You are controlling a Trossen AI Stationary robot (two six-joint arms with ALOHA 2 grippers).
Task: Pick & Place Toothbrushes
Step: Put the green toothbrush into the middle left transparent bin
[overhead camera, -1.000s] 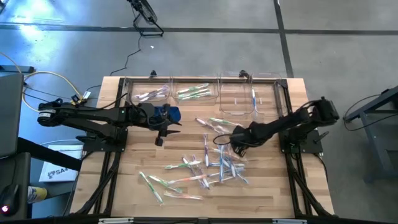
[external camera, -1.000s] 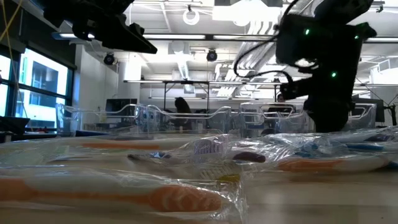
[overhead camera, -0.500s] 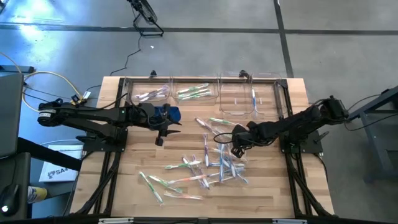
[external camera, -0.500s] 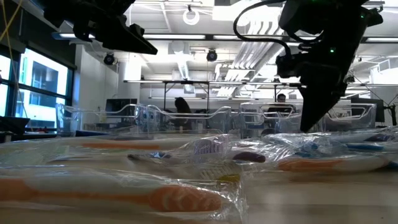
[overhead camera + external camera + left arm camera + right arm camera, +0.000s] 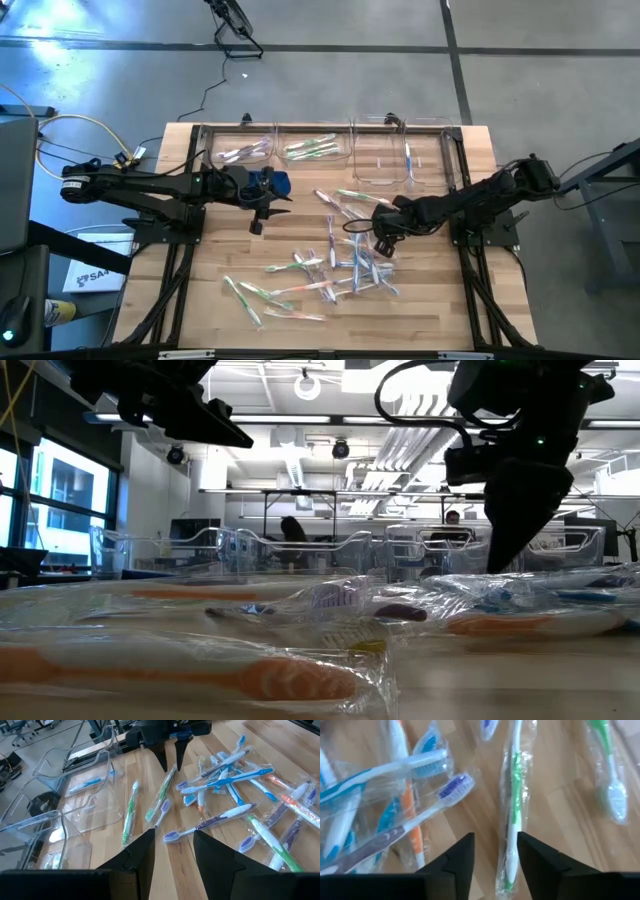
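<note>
Toothbrushes [image 5: 340, 265] in crinkly clear wrappers are scattered over the middle of the wooden table [image 5: 440, 320], mostly piled up near the center with a few stragglers toward the front left. Right gripper [image 5: 381, 234] is low over the right edge of that pile, fingers parted with nothing between them; in the right wrist view a green-handled toothbrush [image 5: 514, 795] lies on the wood just ahead of the gap, with a purple-bristled one [image 5: 410, 822] and an orange one [image 5: 412, 827] beside it. Left gripper [image 5: 262, 205] hangs up off the table on the left side, well apart from the pile, fingers also spread and empty. Along the far edge sit 4 clear plastic bins [image 5: 320, 135]: the left one has a couple of pale brushes, the next one has green brushes, the third is empty, and the right one has a blue toothbrush [image 5: 408, 160]. Something blue [image 5: 272, 183] sits at the left wrist, can't tell what it is.
</note>
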